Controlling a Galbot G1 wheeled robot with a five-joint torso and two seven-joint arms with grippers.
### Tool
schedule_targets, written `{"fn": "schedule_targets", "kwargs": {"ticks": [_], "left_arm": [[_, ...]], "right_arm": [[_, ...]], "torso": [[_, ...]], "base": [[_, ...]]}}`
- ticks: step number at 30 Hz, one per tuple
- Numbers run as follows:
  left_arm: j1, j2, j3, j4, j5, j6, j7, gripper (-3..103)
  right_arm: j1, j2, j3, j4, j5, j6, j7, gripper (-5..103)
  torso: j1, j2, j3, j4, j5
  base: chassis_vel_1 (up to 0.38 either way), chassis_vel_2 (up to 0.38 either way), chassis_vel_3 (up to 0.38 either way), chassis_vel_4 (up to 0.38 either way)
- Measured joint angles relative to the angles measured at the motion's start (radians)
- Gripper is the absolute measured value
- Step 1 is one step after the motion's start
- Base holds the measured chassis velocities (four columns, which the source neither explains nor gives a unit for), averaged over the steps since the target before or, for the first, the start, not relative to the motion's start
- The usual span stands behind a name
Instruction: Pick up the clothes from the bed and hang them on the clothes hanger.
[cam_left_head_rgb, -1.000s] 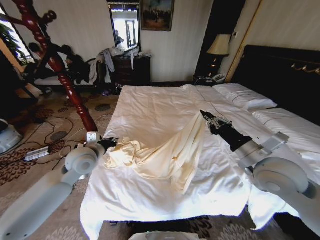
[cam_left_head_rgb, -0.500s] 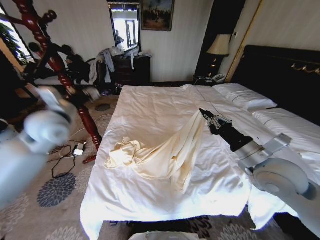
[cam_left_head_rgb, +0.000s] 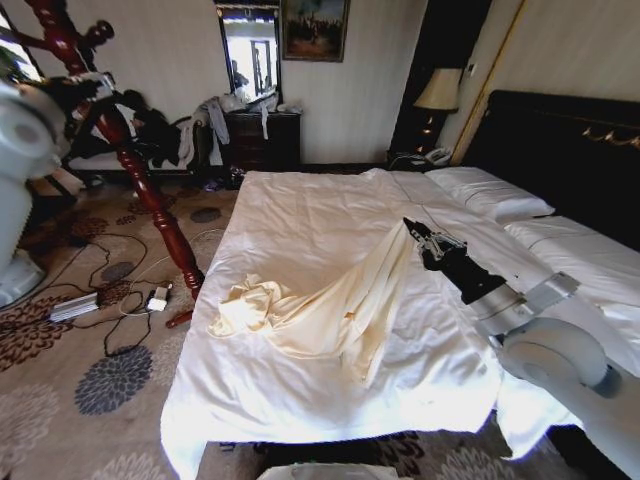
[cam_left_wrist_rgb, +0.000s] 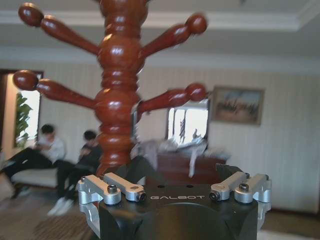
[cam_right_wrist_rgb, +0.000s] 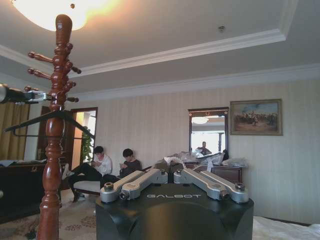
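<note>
On the bed (cam_left_head_rgb: 300, 215) the clothes (cam_left_head_rgb: 330, 305) lie crumpled, one end lifted in my right gripper (cam_left_head_rgb: 412, 232), clamped on that fabric. It looks thin, limp and slippery; I judge the collar the best hold. My left gripper (cam_left_wrist_rgb: 177, 175), jaws apart, hovers at the coat stand (cam_left_head_rgb: 135, 165). The right wrist view reveals the clothes hanger (cam_right_wrist_rgb: 50, 120) hanging on that stand.

The bed (cam_left_head_rgb: 290, 215) carries a white duvet, pillows (cam_left_head_rgb: 490, 190) near its black headboard (cam_left_head_rgb: 560, 140), and the cream clothes (cam_left_head_rgb: 320, 305) crumpled mid-duvet.
</note>
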Motion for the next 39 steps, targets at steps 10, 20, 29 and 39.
{"fn": "schedule_targets", "kwargs": {"ticks": [10, 20, 29, 39], "left_arm": [[-0.071, -0.045, 0.001, 0.089, 0.009, 0.197, -0.140, 100], [-0.012, 0.000, -0.048, 0.113, -0.039, 0.220, -0.122, 100], [0.026, 0.032, -0.076, 0.120, -0.116, 0.220, -0.093, 86], [-0.001, -0.002, -0.053, 0.192, -0.125, 0.219, -0.059, 66]], "right_arm": [[-0.010, 0.008, 0.002, -0.007, -0.011, 0.013, -0.004, 0], [-0.023, 0.013, 0.002, 0.002, -0.027, 0.015, -0.003, 0], [-0.029, 0.008, 0.013, 0.016, -0.030, 0.015, -0.002, 0], [-0.031, 0.004, 0.008, 0.013, -0.036, 0.014, -0.001, 0]], "torso": [[0.000, 0.000, 0.000, -0.0008, 0.0004], [0.000, 0.000, 0.000, -0.0010, 0.0002], [0.000, 0.000, 0.000, -0.0010, 0.0003], [0.000, 0.000, 0.000, -0.0010, 0.0005]], "base": [[0.000, 0.000, 0.000, 0.000], [0.000, 0.000, 0.000, 0.000], [0.000, 0.000, 0.000, 0.000], [0.000, 0.000, 0.000, 0.000]]}}
